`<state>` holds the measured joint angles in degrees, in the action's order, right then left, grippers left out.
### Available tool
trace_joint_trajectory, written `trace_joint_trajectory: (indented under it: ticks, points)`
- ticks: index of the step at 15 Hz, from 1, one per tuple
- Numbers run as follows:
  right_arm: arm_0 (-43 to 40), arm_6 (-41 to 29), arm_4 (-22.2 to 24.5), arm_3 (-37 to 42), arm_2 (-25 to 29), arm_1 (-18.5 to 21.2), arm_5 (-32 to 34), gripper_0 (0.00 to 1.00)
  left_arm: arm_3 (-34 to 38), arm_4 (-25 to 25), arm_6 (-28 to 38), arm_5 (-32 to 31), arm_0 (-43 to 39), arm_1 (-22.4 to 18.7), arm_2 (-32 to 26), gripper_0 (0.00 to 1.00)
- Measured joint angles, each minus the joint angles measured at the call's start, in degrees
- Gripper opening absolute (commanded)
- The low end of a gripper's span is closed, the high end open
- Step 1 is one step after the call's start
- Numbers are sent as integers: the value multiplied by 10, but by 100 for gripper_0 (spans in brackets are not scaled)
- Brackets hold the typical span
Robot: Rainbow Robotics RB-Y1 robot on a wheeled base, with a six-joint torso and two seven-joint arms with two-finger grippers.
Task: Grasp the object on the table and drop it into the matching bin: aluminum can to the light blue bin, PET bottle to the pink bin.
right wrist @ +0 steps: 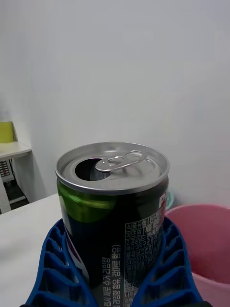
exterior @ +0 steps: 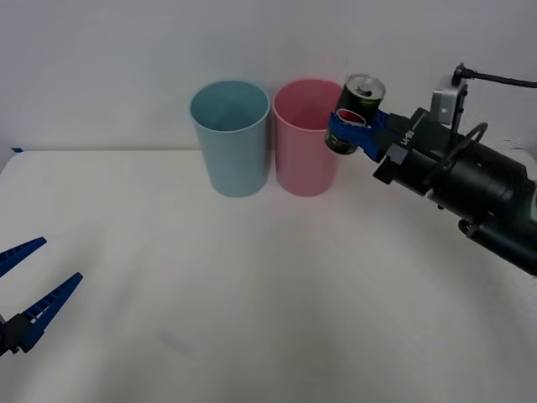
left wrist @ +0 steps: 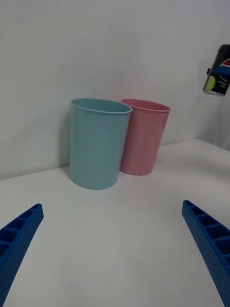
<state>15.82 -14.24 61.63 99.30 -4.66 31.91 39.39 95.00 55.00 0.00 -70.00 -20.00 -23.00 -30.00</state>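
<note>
While the right hand (exterior: 359, 128) clamps the aluminum can (exterior: 357, 113) aloft beside the pink bin (exterior: 305, 138), short of the light blue bin (exterior: 230, 138) further left, the left hand (exterior: 33, 290) waits spread over the counter (exterior: 252, 294).

My right arm (exterior: 478, 189) is matte black and bulky, built of rounded cylindrical segments, with a black cable looping over its top and a small grey bracket near the wrist. Both my right gripper (exterior: 352, 130) and left gripper (exterior: 29, 290) carry bright blue, ribbed, lattice-patterned tapered fingers
</note>
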Motion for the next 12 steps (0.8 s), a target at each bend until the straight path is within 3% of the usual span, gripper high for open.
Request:
trace_joint_trajectory:
  ticks: [6, 9, 12]
  points:
    - [167, 0, 1, -150, -82, -5, -12, 0, 0, 0, 0, 0, 0, 0, 0, 100]
    - [256, 0, 2, -240, -128, -27, -29, 0, 0, 0, 0, 0, 0, 0, 0, 100]
    - [313, 3, 2, -299, -179, -50, -90, 0, 0, 0, 0, 0, 0, 0, 0, 100]
